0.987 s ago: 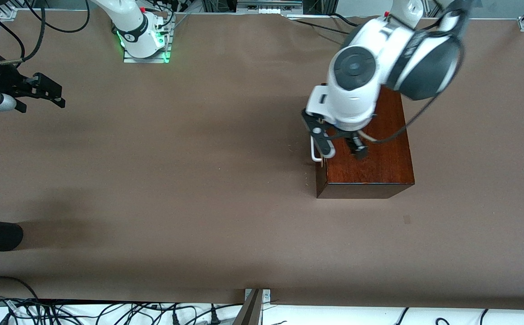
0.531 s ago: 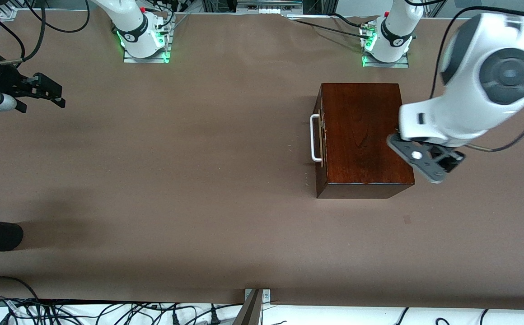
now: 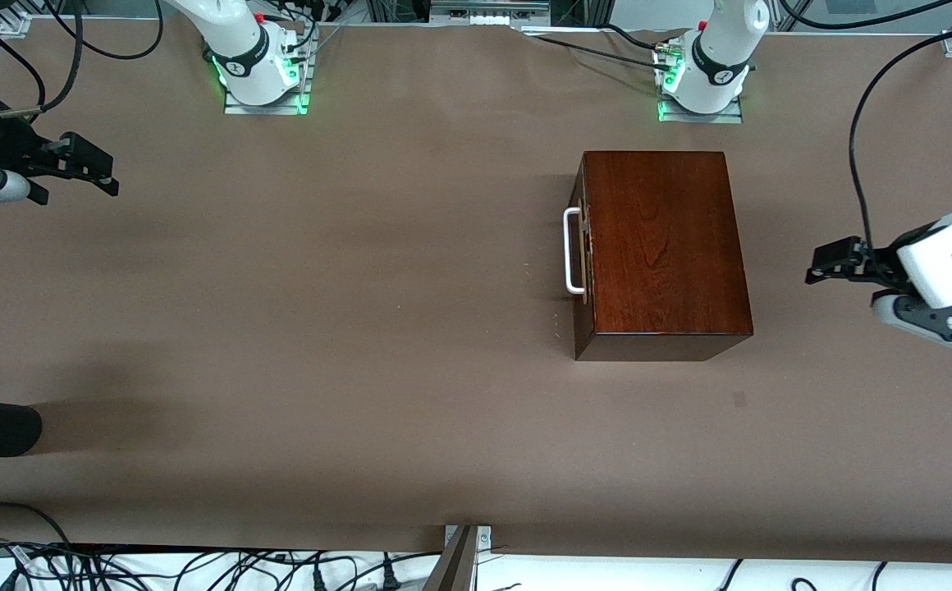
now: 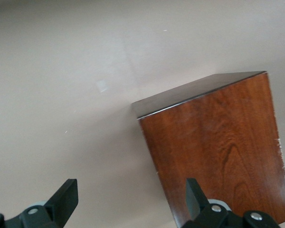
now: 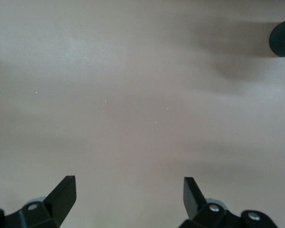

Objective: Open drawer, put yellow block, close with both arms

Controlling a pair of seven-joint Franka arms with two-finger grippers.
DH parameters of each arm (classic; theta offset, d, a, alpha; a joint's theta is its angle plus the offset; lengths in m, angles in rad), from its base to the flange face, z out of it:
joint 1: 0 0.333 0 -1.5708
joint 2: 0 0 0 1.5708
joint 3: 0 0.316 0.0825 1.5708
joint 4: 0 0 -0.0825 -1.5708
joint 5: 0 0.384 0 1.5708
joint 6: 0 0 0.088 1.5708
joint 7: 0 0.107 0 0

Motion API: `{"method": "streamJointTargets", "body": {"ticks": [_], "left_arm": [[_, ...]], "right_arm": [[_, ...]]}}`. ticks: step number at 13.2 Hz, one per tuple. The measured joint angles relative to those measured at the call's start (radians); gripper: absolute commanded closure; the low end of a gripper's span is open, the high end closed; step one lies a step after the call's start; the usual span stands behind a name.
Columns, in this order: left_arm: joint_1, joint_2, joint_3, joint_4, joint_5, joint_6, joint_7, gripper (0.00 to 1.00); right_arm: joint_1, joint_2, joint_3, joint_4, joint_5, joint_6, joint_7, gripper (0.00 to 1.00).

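Pretty even overhead light, soft blurry shadows on the brown paper-covered table [image 3: 361, 328], slight sheen on the glossy mahogany wooden box [image 3: 661, 246], everything sharp.

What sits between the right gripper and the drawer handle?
Nothing: in the front view only bare brown table lies between the right gripper, jaws open, and the handle.

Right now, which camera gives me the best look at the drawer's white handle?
The front view: the white handle shows whole against the shut drawer front. The left wrist view shows only the wooden box, no handle; the right wrist view shows only table and a dark cylinder.
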Motion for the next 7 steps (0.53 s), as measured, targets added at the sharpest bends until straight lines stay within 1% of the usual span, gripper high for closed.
{"method": "streamJointTargets", "body": {"ticks": [2, 3, 5, 7], "left_arm": [[-0.039, -0.064, 0.040, -0.051, 0.000, -0.003, -0.093, 0.00], [-0.060, -0.115, 0.051, -0.103, 0.000, 0.002, -0.160, 0.00], [-0.099, -0.232, 0.077, -0.250, 0.000, 0.073, -0.250, 0.00], [-0.148, -0.334, 0.131, -0.389, 0.011, 0.132, -0.268, 0.00]], "right_arm": [[0.000, 0.000, 0.000, 0.000, 0.000, 0.000, 0.000, 0.00], [0.000, 0.000, 0.000, 0.000, 0.000, 0.000, 0.000, 0.00], [0.000, 0.000, 0.000, 0.000, 0.000, 0.000, 0.000, 0.00], [0.000, 0.000, 0.000, 0.000, 0.000, 0.000, 0.000, 0.00]]}}
